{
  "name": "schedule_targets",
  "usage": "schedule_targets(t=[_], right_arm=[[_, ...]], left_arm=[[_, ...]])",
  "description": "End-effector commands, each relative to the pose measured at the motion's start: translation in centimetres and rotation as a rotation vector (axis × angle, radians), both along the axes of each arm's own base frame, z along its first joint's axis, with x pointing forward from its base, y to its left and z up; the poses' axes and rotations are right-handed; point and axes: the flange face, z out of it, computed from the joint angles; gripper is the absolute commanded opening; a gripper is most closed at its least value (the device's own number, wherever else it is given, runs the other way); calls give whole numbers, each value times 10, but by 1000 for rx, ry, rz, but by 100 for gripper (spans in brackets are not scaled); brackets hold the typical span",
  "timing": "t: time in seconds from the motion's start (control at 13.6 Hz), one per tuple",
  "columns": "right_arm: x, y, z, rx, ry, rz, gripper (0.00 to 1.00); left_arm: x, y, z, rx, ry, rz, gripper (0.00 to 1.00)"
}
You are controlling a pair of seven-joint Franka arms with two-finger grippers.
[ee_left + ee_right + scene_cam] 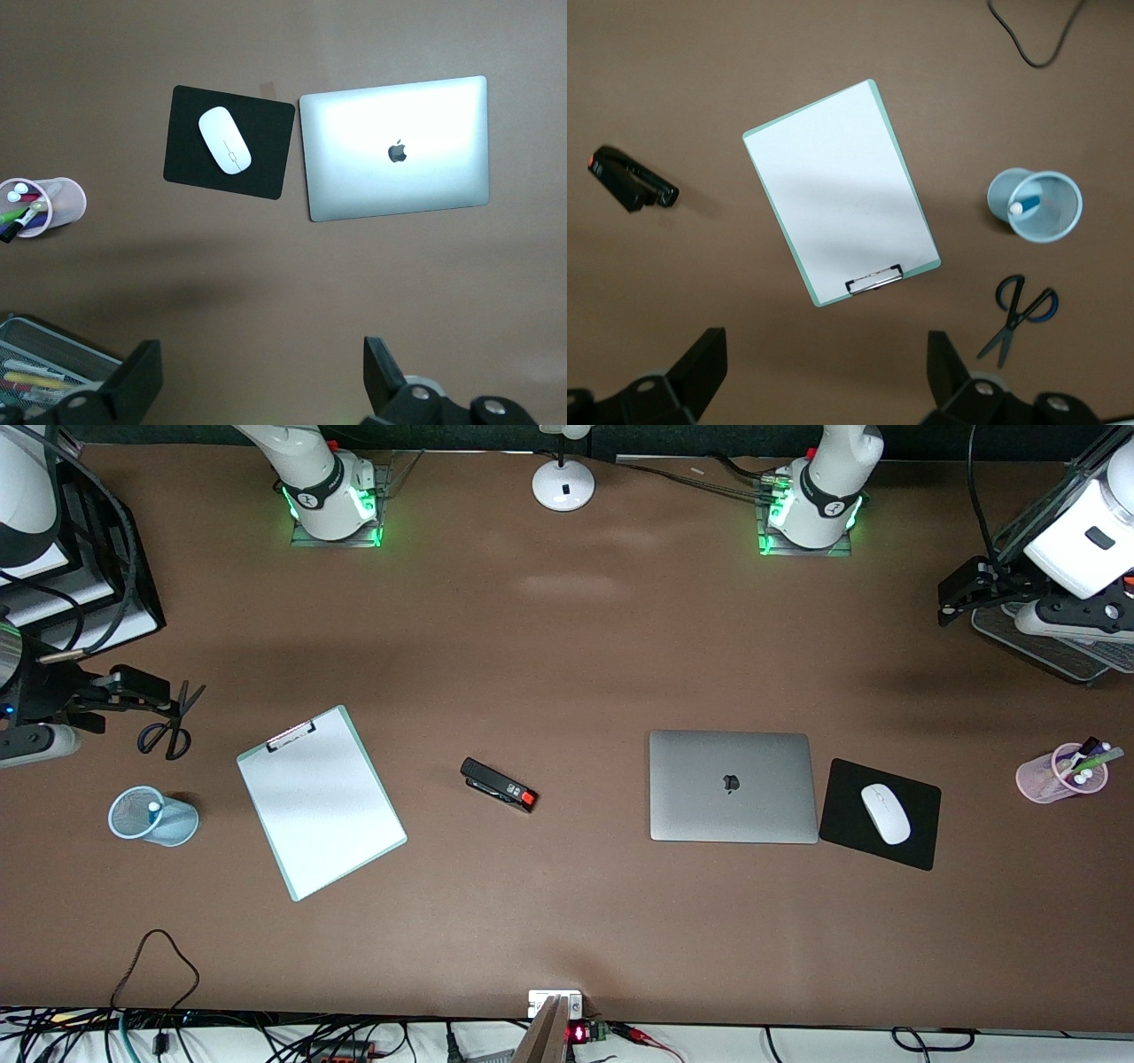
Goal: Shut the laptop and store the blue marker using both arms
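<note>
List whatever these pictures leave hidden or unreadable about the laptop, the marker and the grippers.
- Laptop: lid shut in front and left wrist views, so keys and screen are hidden.
- Blue marker: only its white tip and a bit of blue show; the blue mesh cup hides the rest.
- Left gripper, right gripper: both open; wrist views cut off their bodies.

The only sign that can be made out is the dark apple logo on the laptop [732,786] lid.

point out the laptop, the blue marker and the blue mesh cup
laptop [732,786], front view, middle of the closed lid by the logo
blue marker [1024,208], right wrist view, its barrel inside the cup
blue mesh cup [177,824], front view, its outer wall
</note>
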Motion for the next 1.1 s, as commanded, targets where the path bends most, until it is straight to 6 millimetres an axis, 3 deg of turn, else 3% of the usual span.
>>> schedule_targets(t=[0.0, 0.15, 0.22, 0.29, 0.51, 0.88, 1.03], right_arm=[[-10, 23, 2, -18, 16, -38, 100], [-11, 28, -7, -19, 37, -53, 100], [-13, 44, -6, -25, 38, -80, 100], [-18, 57, 1, -31, 30, -106, 100], [-35, 63, 18, -74, -1, -114, 100], [-51, 49, 50, -80, -45, -117, 100], [-61, 38, 49, -75, -50, -129, 100]], left_arm=[[3, 1, 4, -3, 8, -6, 100], [2, 2, 5, -3, 6, -5, 100], [3, 1, 4, -3, 8, -6, 100], [3, 1, 4, -3, 8, -8, 100], [3, 0, 4, -3, 8, -9, 100], [3, -2, 4, -3, 8, -12, 100], [3, -2, 4, -3, 8, -12, 100]])
